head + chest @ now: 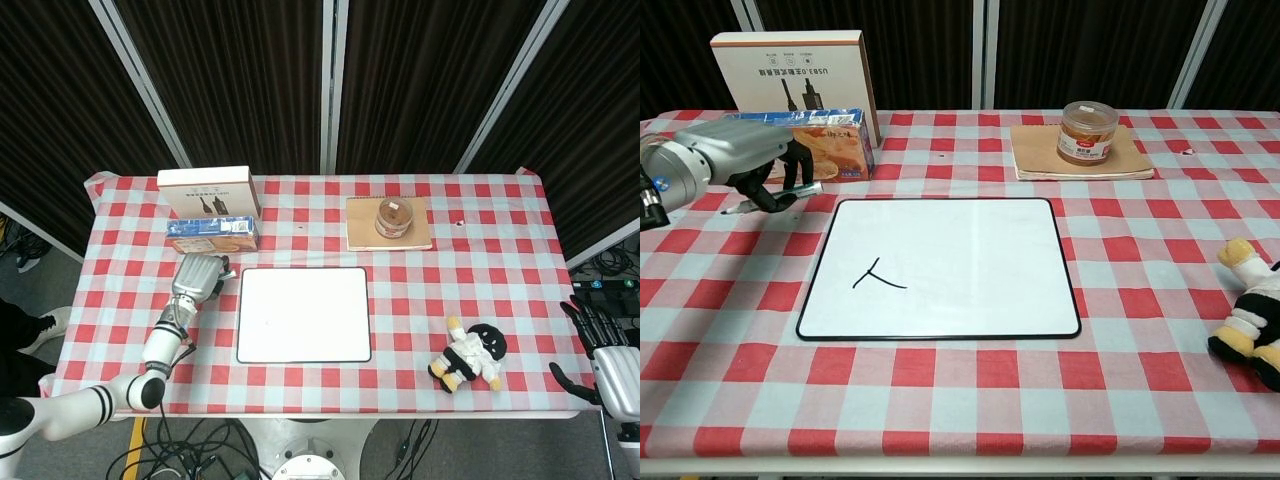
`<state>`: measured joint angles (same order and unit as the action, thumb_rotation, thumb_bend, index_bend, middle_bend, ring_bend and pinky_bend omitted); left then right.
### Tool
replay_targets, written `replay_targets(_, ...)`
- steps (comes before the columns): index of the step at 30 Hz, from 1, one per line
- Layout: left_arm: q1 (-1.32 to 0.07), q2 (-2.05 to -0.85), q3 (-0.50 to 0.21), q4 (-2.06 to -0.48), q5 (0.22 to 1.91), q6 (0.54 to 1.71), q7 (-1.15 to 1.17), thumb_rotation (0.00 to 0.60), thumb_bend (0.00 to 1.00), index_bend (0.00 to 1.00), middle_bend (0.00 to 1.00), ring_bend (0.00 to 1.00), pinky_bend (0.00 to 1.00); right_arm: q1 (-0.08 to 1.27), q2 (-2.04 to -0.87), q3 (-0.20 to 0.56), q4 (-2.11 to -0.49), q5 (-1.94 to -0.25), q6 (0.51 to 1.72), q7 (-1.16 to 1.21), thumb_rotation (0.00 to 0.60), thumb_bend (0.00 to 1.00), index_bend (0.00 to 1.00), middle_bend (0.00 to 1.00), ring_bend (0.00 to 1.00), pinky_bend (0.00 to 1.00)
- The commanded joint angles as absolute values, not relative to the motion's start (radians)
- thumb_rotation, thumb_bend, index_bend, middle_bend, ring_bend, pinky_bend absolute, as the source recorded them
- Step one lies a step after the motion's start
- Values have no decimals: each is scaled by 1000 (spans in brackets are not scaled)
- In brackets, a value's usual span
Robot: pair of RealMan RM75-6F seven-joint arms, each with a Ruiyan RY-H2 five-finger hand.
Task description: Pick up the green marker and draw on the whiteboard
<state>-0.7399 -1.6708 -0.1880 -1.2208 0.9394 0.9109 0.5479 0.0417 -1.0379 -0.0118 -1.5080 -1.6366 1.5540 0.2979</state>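
Left hand (pixel 750 165) grips marker (pixel 770 198) just left of whiteboard (pixel 970 270).

One whiteboard (pixel 960 265), one marker (pixel 775 197), two boxes (pixel 795 70), one jar (pixel 1086 132), one notebook (pixel 1040 152), one plush toy (pixel 1250 315), two hands (pixel 750 160)

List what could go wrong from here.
The left hand holds the marker low, left of the whiteboard and right in front of the snack box; a swing could knock the box. The marker's tip looks uncapped and may stain the tablecloth.
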Motion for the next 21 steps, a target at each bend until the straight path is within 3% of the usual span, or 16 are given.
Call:
replay_targets(1, -741, -1659, -188, -1264, 911, 949, 596, 600, 402, 142, 285, 604, 735, 40, -1037, -11, -1509, -1636, 1556, 297, 600, 201, 0, 0, 0, 0)
replay_targets(5, -709, -1608, -198, -1367, 932, 1024, 572, 600, 394, 106, 205, 498, 719, 36, -1033, -11, -1511, -1635, 1563, 296, 600, 202, 0, 0, 0, 0)
replay_targets(8, -637, -1531, -197, -1473, 1007, 1155, 501, 600, 391, 105, 202, 438, 689, 28, -1027, -9, -1513, -1624, 1568, 295, 600, 203, 0, 0, 0, 0)
replay_targets(11, -548, -1440, -176, -1537, 1091, 1262, 386, 600, 325, 116, 203, 369, 590, 20, -1025, -7, -1511, -1608, 1571, 298, 600, 205, 0, 0, 0, 0)
replay_targets(15, -425, -1308, -106, -1568, 1209, 1355, 211, 600, 119, 149, 203, 268, 339, 14, -1036, -4, -1501, -1605, 1578, 305, 600, 204, 0, 0, 0, 0)
replay_targets(18, -340, -1253, -56, -1564, 1274, 1438, 133, 600, 92, 158, 203, 239, 243, 13, -1050, -2, -1493, -1605, 1581, 306, 600, 205, 0, 0, 0, 0)
replay_targets(21, -261, -1220, -17, -1576, 1309, 1511, 83, 600, 92, 159, 203, 224, 210, 14, -1058, 0, -1497, -1605, 1578, 294, 600, 205, 0, 0, 0, 0)
